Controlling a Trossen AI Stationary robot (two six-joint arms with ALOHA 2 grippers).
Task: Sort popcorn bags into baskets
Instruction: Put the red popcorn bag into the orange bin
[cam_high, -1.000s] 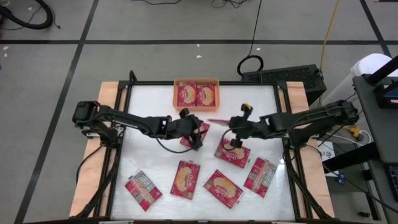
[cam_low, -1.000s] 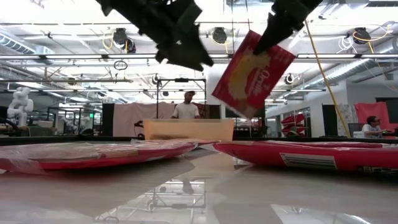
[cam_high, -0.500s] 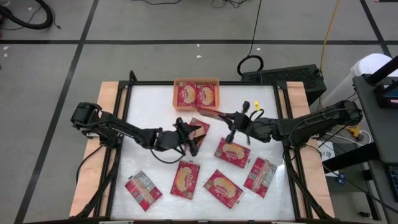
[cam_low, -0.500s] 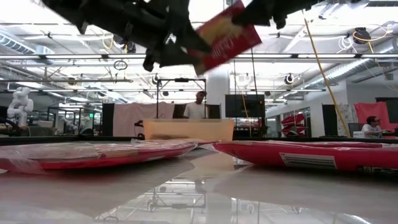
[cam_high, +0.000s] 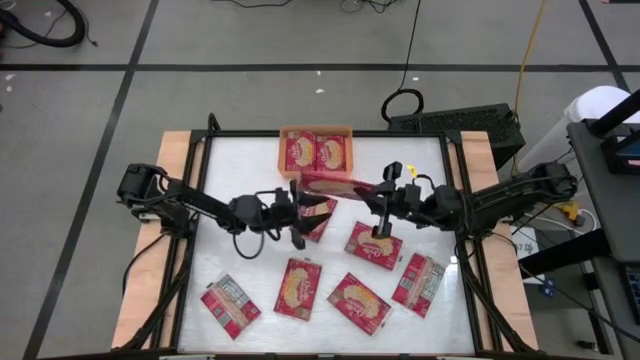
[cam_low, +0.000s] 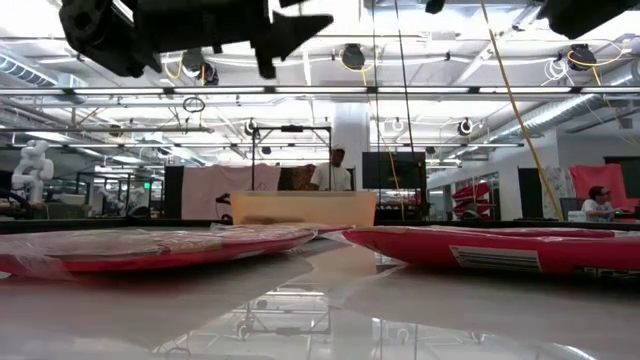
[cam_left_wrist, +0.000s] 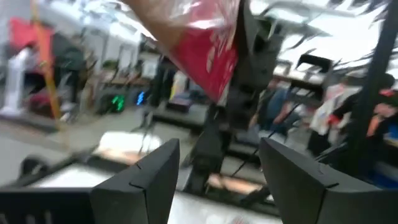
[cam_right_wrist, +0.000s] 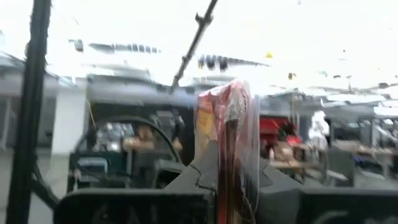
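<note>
The right pincer (cam_high: 378, 190) is closed on one end of a flat red popcorn bag (cam_high: 335, 183), held in the air just in front of the orange basket (cam_high: 316, 132) at the bench's far edge. In the right wrist view the bag (cam_right_wrist: 229, 140) stands edge-on between that pincer's own dark fingers (cam_right_wrist: 205, 171), crinkled clear film showing along its rim. The left pincer (cam_high: 298, 215) faces it from the other side with its fingers spread apart and nothing between them; in the left wrist view the bag (cam_left_wrist: 202, 43) hangs beyond the open fingers (cam_left_wrist: 146, 180). No writing on the held bag can be read.

The basket holds two bags side by side, popcorn picture up. One more bag (cam_high: 318, 214) lies on the white bench (cam_high: 420, 160) just under the left pincer. Five others lie flat nearer the front: one beside the right arm (cam_high: 374, 246), one at the right (cam_high: 419, 283), two in the middle (cam_high: 298, 288) (cam_high: 358, 302) and one at the left showing its grey-white printed face (cam_high: 230, 305). Their lettering is too small to read.

In the low view a person (cam_low: 336, 172) stands behind the bench.
</note>
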